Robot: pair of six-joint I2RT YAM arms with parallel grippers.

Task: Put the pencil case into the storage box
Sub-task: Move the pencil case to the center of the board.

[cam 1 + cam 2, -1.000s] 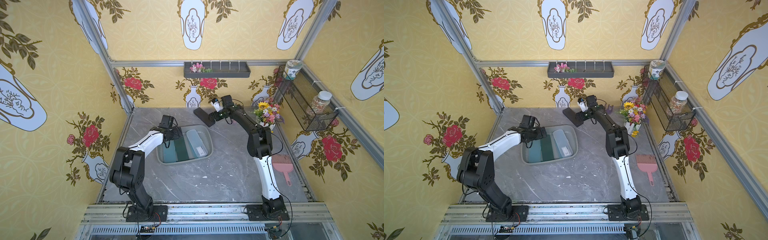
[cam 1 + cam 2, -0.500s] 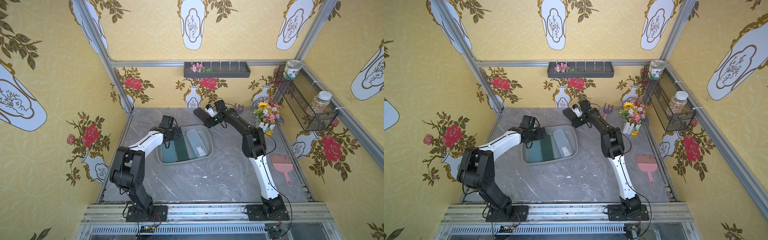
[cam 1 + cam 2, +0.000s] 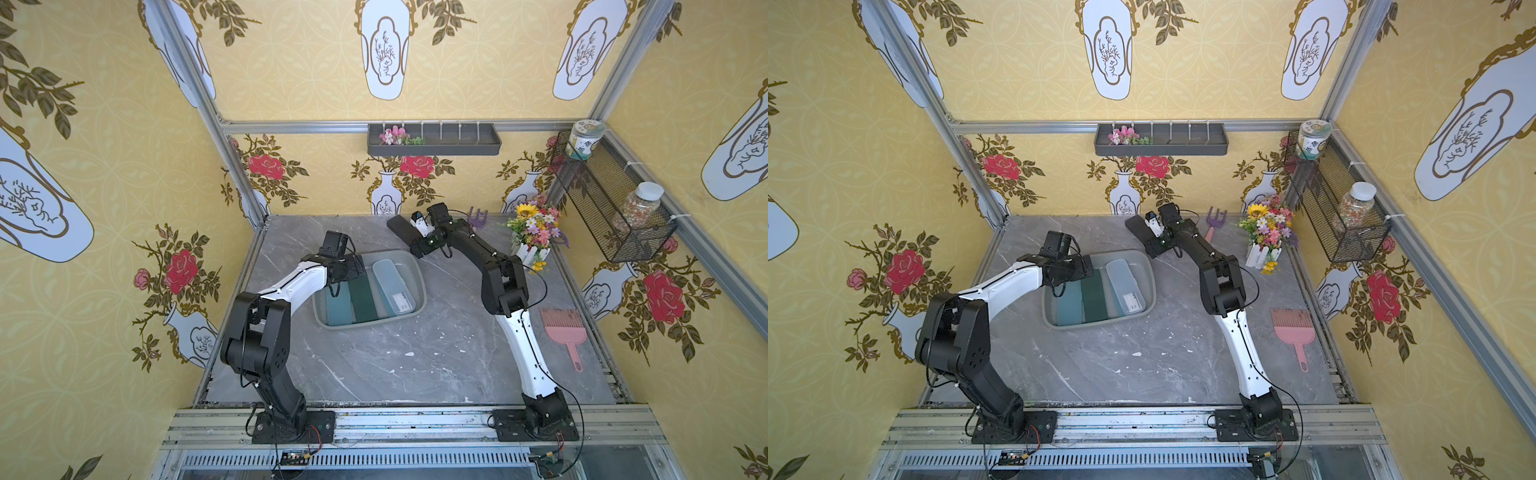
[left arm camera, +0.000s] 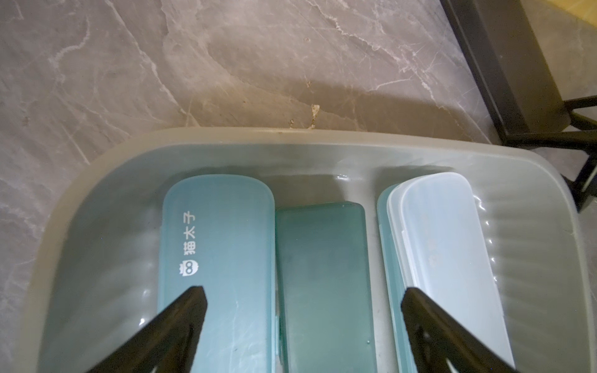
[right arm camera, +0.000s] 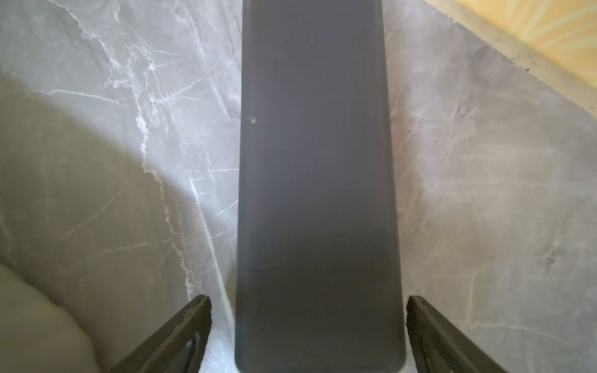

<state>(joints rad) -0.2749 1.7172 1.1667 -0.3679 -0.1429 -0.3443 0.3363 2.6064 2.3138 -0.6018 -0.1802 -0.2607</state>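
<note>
Leftward, the left gripper (image 4: 300, 297) hangs spread and empty over the storage box (image 4: 290, 137). Rightward, the right gripper (image 5: 307, 302), unclenched, straddles the dark pencil case (image 5: 315, 155) on the table (image 5: 129, 193); closing off-centre could skid the case away.

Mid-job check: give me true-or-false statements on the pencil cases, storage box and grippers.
1. The dark grey flat pencil case lies on the marble tabletop, outside the grey-green plastic storage box. True.
2. The right gripper is shut on it. False: its jaws stand open either side of it.
3. The storage box is empty. False: it holds several, including a light teal case and a dark green case.
4. The left gripper is open over the box. True.
</note>
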